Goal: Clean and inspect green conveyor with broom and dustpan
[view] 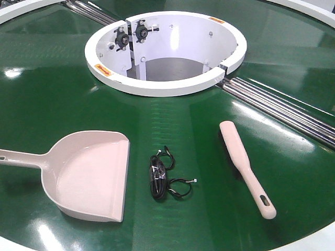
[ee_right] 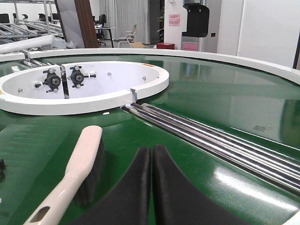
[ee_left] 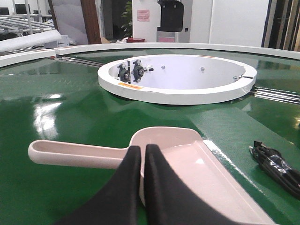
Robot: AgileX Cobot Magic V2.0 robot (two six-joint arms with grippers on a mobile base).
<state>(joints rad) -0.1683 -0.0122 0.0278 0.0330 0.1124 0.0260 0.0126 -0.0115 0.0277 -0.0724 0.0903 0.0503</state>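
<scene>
The green conveyor (view: 172, 115) fills the front view. On it at the left lies the pale pink dustpan (view: 91, 175), its handle pointing left. The broom (view: 245, 167) lies at the right, bristles down, slotted handle end toward me. Neither gripper shows in the front view. My left gripper (ee_left: 143, 149) is shut and empty, its black fingertips just before the dustpan (ee_left: 187, 159) where the handle meets the scoop. My right gripper (ee_right: 152, 151) is shut and empty, hovering over the belt right of the broom (ee_right: 77, 173).
A white ring-shaped hub (view: 165, 49) sits at the belt's middle. Chrome roller rods (view: 285, 110) run from it to the right. A tangle of black cable (view: 162, 180) lies between dustpan and broom. The belt's white rim (view: 309, 243) curves at the near right.
</scene>
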